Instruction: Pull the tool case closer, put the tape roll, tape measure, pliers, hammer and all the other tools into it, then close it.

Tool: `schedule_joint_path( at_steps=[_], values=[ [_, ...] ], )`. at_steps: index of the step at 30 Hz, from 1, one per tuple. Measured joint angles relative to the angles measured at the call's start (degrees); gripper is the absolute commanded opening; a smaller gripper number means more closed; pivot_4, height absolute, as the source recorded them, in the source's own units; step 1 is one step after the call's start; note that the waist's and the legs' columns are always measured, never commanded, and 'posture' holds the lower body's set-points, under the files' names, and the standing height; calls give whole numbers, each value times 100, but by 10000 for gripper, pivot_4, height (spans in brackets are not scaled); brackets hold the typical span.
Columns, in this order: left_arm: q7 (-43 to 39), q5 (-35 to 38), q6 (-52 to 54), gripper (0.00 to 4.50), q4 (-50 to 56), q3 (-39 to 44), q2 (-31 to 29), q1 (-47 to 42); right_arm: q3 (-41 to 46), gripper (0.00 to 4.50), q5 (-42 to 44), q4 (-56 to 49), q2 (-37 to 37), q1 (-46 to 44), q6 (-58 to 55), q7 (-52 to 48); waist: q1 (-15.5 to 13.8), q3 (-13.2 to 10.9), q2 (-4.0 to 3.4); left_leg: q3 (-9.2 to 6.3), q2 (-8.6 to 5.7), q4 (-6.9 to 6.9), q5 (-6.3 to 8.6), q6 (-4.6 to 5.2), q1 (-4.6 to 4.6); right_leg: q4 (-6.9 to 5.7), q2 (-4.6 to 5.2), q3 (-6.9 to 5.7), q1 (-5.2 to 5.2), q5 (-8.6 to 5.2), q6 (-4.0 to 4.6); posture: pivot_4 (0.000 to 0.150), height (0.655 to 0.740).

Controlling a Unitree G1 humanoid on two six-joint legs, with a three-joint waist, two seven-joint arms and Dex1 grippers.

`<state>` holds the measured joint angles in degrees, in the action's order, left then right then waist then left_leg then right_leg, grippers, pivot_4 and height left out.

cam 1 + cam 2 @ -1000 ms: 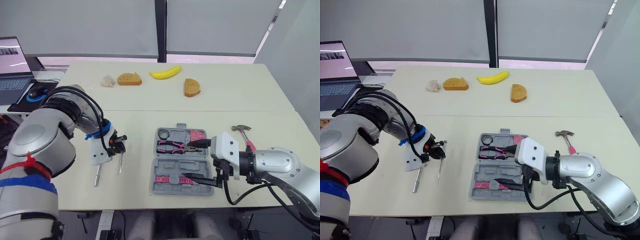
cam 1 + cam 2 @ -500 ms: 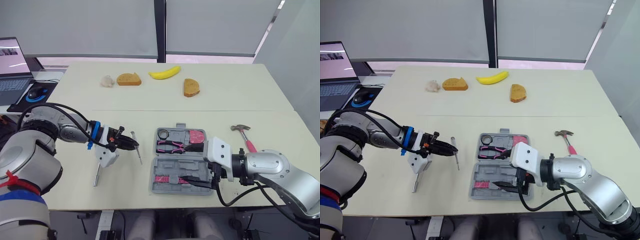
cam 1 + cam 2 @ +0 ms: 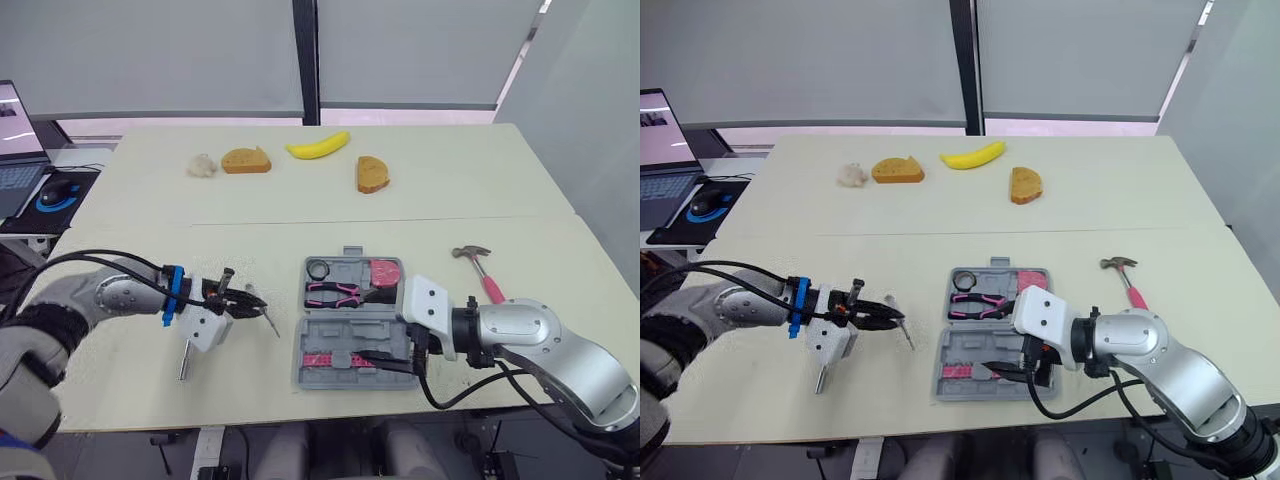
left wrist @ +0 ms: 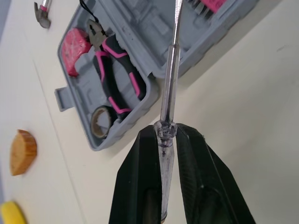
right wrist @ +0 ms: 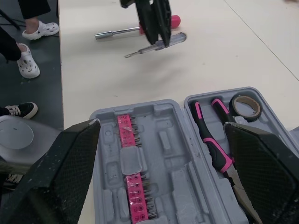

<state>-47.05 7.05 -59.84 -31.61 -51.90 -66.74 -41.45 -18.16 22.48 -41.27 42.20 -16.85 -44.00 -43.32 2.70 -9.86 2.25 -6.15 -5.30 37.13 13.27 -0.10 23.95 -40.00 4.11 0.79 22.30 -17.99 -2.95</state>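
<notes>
Bare tabletop (image 3: 250,260) between my left fingers (image 4: 135,186) and the tool case (image 3: 345,335). Only the screwdriver (image 4: 169,79) pinched in them pokes into that lane. Nut driver (image 3: 186,362) lies right by my left wrist. My right fingers (image 5: 70,158), spread wide, straddle the case's right end and block that side. Pliers (image 3: 335,292) and tape roll (image 3: 318,269) fill the far half. The near half has a bit strip (image 3: 325,358) and free slots. Hammer (image 3: 472,262) sits well right, with room around it.

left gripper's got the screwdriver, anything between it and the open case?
Nothing visible does. Bare table lies between the screwdriver in the left gripper and the tool case. The right gripper stands open over the case's right end and may crowd a drop there.
</notes>
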Motion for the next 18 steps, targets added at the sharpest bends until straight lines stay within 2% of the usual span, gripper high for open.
schedule_joint_path(
  at_steps=[4, 8, 13, 18],
  values=[
    [-1005, 794, 1706, 1635, 1241, 634, -472, 702, -11, 45000, -96, 0, -16, 17, 54, -14, 4, 1, -1, -1, -1, 1, 0, 1, -4, 0, -5, 0, -4, 0, 0, 1500, 7400],
    [-1361, 994, 3429, 1635, 2165, 1332, -679, 1230, -18, 45000, -102, 0, -30, 32, 87, -27, -5, 1, -1, 0, -1, 1, 1, 2, -5, 0, -7, -1, -7, 0, 0, 1500, 7400],
    [-1268, 1204, 5702, 1635, 3251, 2142, -692, 1888, -81, 45000, -124, -3, -46, 34, 98, -28, 1, 0, -2, 0, 1, -1, 1, 2, -6, 0, -8, 0, -6, -1, 0, 1500, 7400],
    [-562, 1772, 8302, 1635, 4041, 3023, -400, 2437, -145, 45000, -222, -5, -76, 37, 104, -9, -2, 0, -2, 0, 1, 0, 1, 2, -7, 0, -8, 1, -6, -1, 0, 1500, 7400]
  ],
)
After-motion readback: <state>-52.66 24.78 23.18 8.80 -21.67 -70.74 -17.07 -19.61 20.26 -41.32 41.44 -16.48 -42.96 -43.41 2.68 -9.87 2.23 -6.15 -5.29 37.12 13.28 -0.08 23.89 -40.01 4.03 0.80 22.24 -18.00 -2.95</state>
